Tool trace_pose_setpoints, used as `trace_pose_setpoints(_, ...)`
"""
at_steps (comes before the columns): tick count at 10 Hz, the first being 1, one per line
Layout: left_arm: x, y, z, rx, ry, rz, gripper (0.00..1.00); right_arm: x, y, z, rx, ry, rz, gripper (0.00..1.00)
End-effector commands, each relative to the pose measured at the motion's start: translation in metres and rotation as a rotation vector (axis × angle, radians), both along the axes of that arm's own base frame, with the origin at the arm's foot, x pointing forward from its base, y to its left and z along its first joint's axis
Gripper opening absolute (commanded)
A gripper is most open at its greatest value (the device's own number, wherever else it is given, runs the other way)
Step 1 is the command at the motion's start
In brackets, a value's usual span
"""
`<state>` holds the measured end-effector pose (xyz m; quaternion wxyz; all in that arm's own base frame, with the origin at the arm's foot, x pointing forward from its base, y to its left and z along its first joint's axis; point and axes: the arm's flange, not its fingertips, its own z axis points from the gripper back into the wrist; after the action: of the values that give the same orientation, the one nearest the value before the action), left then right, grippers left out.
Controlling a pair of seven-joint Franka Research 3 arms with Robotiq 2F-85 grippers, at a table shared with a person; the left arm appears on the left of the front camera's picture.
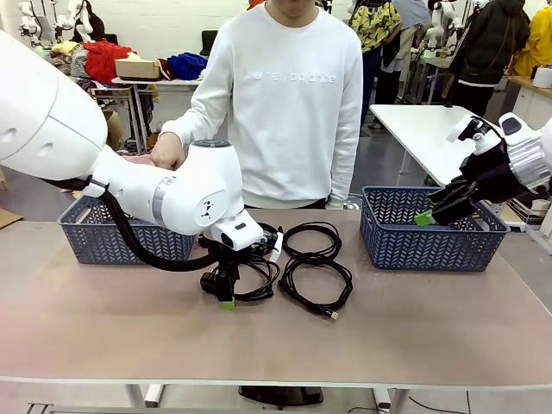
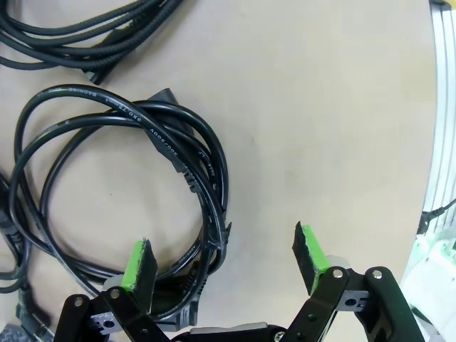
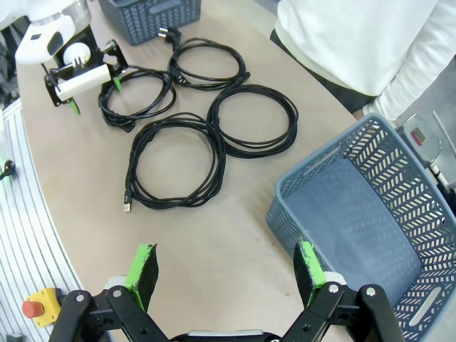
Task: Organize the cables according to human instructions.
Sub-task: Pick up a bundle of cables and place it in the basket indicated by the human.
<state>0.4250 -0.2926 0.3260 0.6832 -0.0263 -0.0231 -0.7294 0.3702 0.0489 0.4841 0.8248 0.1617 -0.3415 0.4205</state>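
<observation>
Several black coiled cables lie mid-table. In the front view, two coils (image 1: 343, 278) (image 1: 312, 228) lie right of my left gripper (image 1: 224, 297), which hangs low over a third coil (image 1: 259, 293). In the left wrist view, my left gripper (image 2: 224, 260) is open, and the right edge of that coil (image 2: 206, 167) lies between its green pads (image 2: 139, 263). Another cable (image 2: 85, 39) runs across the top left. My right gripper (image 1: 431, 214) is open and holds nothing above the right basket (image 1: 431, 246). In the right wrist view, my right gripper (image 3: 224, 274) looks down on the coils (image 3: 216, 153).
A second grey-blue basket (image 1: 95, 237) stands at the far left behind my left arm. A person in a white sweatshirt (image 1: 289, 103) stands at the far side, one fist (image 1: 166, 151) held above the left basket. The near half of the table (image 1: 276, 345) is bare.
</observation>
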Motion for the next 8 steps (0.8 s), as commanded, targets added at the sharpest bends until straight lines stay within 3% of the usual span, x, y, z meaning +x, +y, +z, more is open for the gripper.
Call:
trace_pose_setpoints(1,0.0026,-0.0015,-0.0059,0.014,-0.015,-0.005,1.0,0.0031,-0.0035,-0.0013,0.008,-0.016,0.023,1.0)
trace_pose_setpoints(5,0.0036,-0.0039,-0.0076,0.024,-0.012,-0.018,1.0,0.0031,-0.0035,-0.0013,0.008,-0.016,0.023,1.0)
trace_pose_setpoints(6,0.0041,-0.0043,-0.0071,0.028,-0.017,-0.016,0.82,0.0031,-0.0035,-0.0013,0.008,-0.016,0.023,1.0)
trace_pose_setpoints(7,0.0046,-0.0036,-0.0078,0.029,-0.017,-0.012,0.82,0.0031,-0.0035,-0.0013,0.008,-0.016,0.023,1.0)
trace_pose_setpoints(8,0.0056,-0.0034,-0.0084,0.029,-0.013,-0.009,0.63,0.0031,-0.0035,-0.0013,0.008,-0.016,0.023,1.0)
